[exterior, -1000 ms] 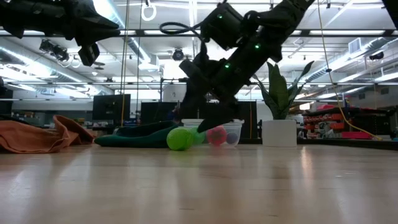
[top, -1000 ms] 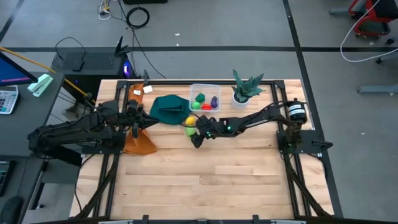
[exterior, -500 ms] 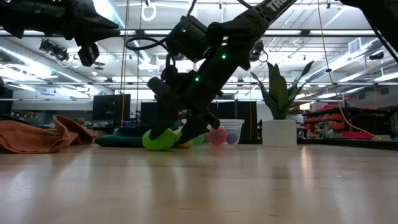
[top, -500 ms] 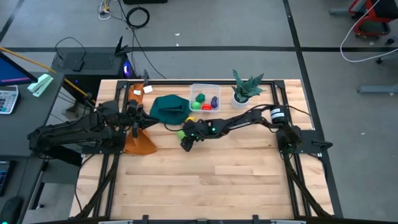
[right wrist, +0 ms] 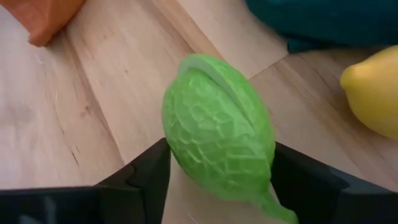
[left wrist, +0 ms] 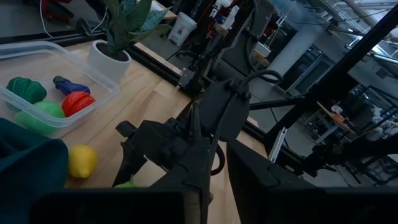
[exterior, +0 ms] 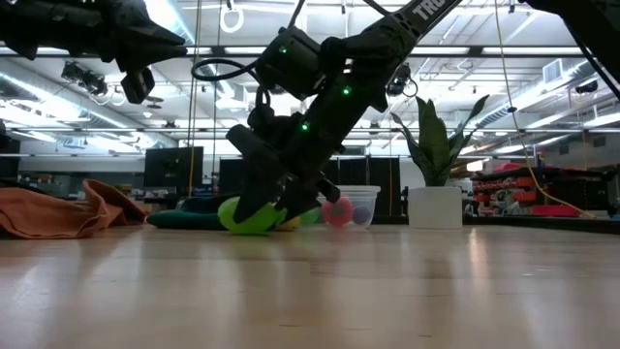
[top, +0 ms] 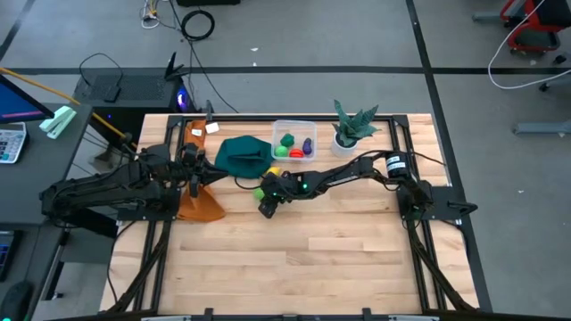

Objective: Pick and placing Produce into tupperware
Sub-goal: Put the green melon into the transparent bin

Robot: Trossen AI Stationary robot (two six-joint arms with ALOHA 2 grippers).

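Note:
My right gripper (top: 265, 201) reaches in from the table's right, in front of the dark green cloth, and is shut on the light green produce (right wrist: 217, 146). The yellow produce (right wrist: 373, 87) lies on the wood just beside it, toward the cloth (left wrist: 81, 160). The clear tupperware (top: 294, 132) stands at the far edge. It holds dark green (left wrist: 25, 90), purple (left wrist: 71, 84), red (left wrist: 78, 102) and another light green piece (left wrist: 37, 115). My left gripper (top: 194, 169) hangs slightly open above the orange cloth at the table's left. My right gripper has the light green produce pinched across its middle, one finger (right wrist: 146, 171) on one flank and one (right wrist: 305, 180) on the opposite flank (right wrist: 264, 155). The fingers slant down from the table's right (exterior: 281, 194). The produce (exterior: 244, 215) sits at table level; whether it is lifted, I cannot tell.
A dark green cloth (top: 241, 156) lies left of the tupperware and an orange cloth (top: 201, 205) lies under the left arm. A potted plant in a white pot (top: 348, 132) stands right of the tupperware. Bare wood (top: 303, 259) fills the near half of the table.
My right gripper has moved toward the table's left, taking the light green produce with it along the table, away from the yellow produce. Most of this happened in the first half second; since then it has barely shifted.

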